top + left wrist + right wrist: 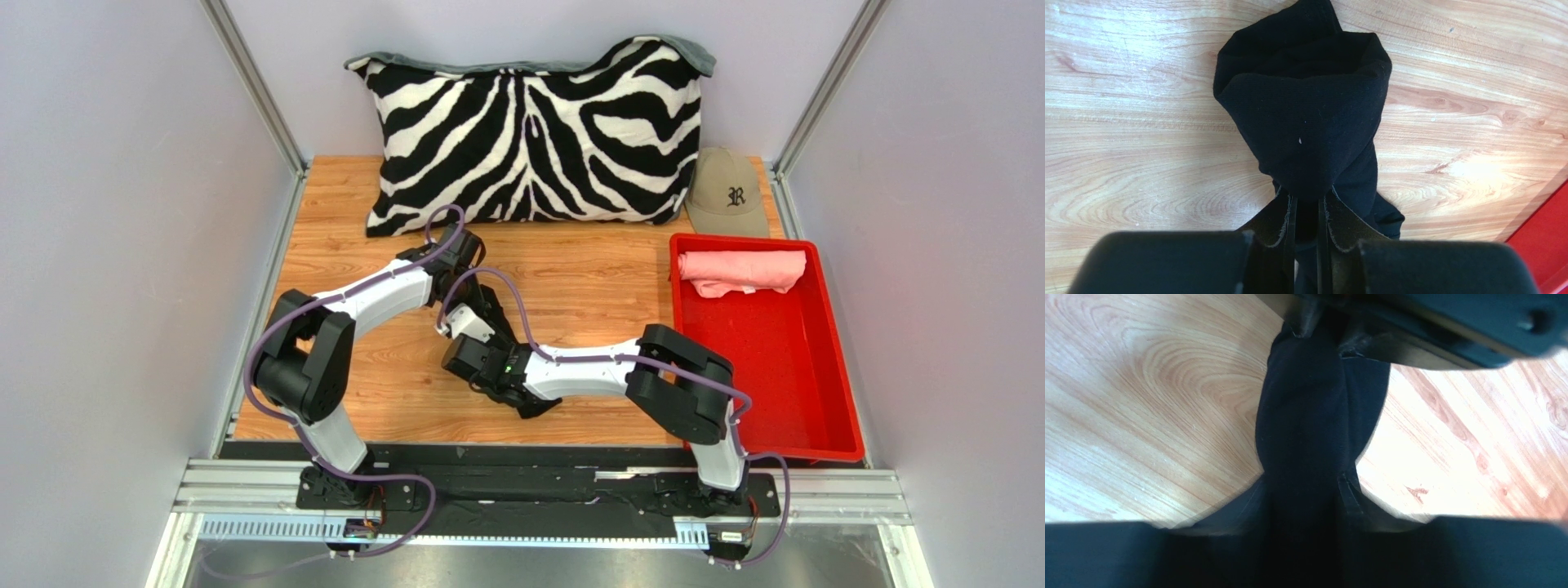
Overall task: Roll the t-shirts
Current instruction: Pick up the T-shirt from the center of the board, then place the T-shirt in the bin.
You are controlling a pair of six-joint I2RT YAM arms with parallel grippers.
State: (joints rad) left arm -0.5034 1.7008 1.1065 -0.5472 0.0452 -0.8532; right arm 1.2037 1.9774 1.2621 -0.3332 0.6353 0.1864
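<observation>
Rolling the black t-shirt (1303, 104): left claw (1308, 205) pinches it, right claw (1306, 484) straddles it, grip unclear; next needs a firm clamp and turn.

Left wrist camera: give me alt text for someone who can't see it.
A bunched black t-shirt is pinched in the left gripper, with a light wooden table behind it. The corner of a red tray shows at the lower right.
</observation>
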